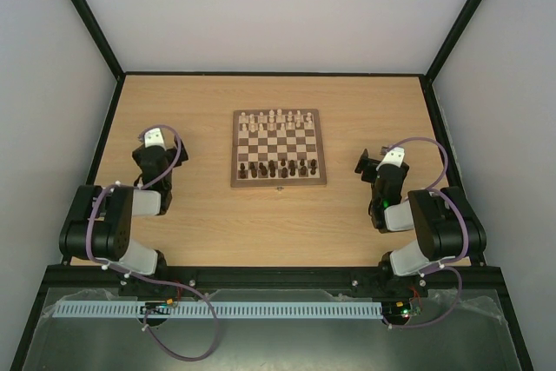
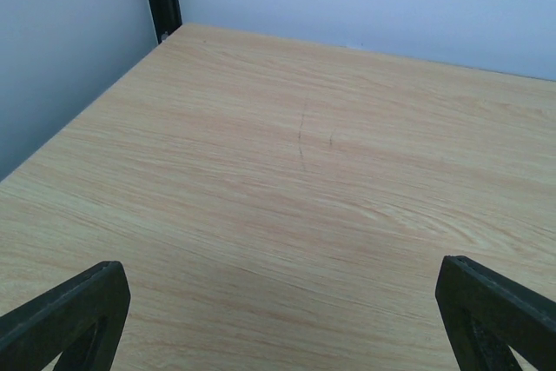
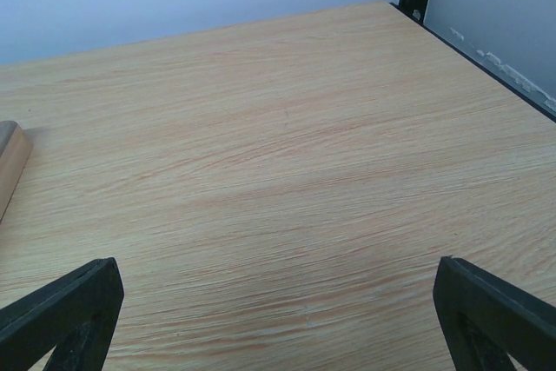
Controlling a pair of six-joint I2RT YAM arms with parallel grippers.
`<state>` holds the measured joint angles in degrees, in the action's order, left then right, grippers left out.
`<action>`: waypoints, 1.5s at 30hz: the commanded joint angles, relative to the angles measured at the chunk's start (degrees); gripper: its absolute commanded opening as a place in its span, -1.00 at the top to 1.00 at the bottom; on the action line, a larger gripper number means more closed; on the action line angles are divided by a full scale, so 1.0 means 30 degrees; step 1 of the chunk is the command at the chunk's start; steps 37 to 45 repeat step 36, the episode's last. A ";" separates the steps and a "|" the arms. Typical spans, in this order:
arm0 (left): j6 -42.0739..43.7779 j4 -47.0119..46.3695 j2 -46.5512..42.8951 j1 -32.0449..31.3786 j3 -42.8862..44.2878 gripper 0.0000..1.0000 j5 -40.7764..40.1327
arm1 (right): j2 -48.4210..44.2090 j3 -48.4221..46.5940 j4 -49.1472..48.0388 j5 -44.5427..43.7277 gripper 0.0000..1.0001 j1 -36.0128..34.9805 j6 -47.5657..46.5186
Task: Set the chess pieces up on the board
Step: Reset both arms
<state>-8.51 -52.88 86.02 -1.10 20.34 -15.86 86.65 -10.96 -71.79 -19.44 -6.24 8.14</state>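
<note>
The board lies mid-surface, edges square to it, clasp side facing the arm bases. Dark chess pieces stand along its near rows, cream pieces opposite. Left end effector and right end effector are spread wide and empty, flanking the board.

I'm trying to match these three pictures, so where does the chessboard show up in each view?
Top view: chessboard in the middle of the table.
Left wrist: not in it.
Right wrist: only one corner pokes in at the left edge.
Shared landmark: the light wooden table, seen in all three.
</note>
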 commanded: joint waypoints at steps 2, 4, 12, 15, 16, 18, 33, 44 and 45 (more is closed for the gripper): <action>0.1025 -0.2858 -0.0002 -0.0383 -0.0645 -0.99 0.0002 | 0.0048 -0.0097 -0.0912 -0.0126 -0.97 0.0009 -0.0093; 0.1285 -0.4031 -0.0050 -0.0369 -0.1283 -0.99 0.0595 | 0.0045 -0.0142 -0.0889 -0.0115 -0.97 0.0011 -0.0112; 0.1107 -0.4008 -0.0038 -0.0072 -0.1258 -0.99 0.1067 | 0.0072 -0.0152 -0.0850 -0.0101 -0.97 0.0025 -0.0106; 0.0990 -0.3983 -0.0047 0.0074 -0.1244 -0.99 0.1260 | 0.0065 -0.0160 -0.0816 -0.0097 -0.97 0.0004 -0.0087; 0.1058 -0.4611 0.0053 0.0119 -0.1502 -0.99 0.1555 | 0.0077 -0.0163 -0.0825 -0.0069 -0.97 0.0026 -0.0089; 0.1372 -0.6597 0.0431 0.0221 -0.2504 -0.99 0.2328 | 0.0063 -0.0171 -0.0806 -0.0073 -0.97 0.0021 -0.0095; 0.1198 -0.5816 0.0376 0.0028 -0.2120 -0.99 0.1455 | 0.0109 -0.0377 -0.0491 0.0288 -0.97 0.0128 -0.0073; 0.1197 -0.5791 0.0394 0.0016 -0.2098 -0.99 0.1465 | 0.0117 -0.0422 -0.0338 0.0348 -0.97 0.0157 -0.0075; 0.1197 -0.5791 0.0394 0.0016 -0.2098 -0.99 0.1465 | 0.0117 -0.0422 -0.0338 0.0348 -0.97 0.0157 -0.0075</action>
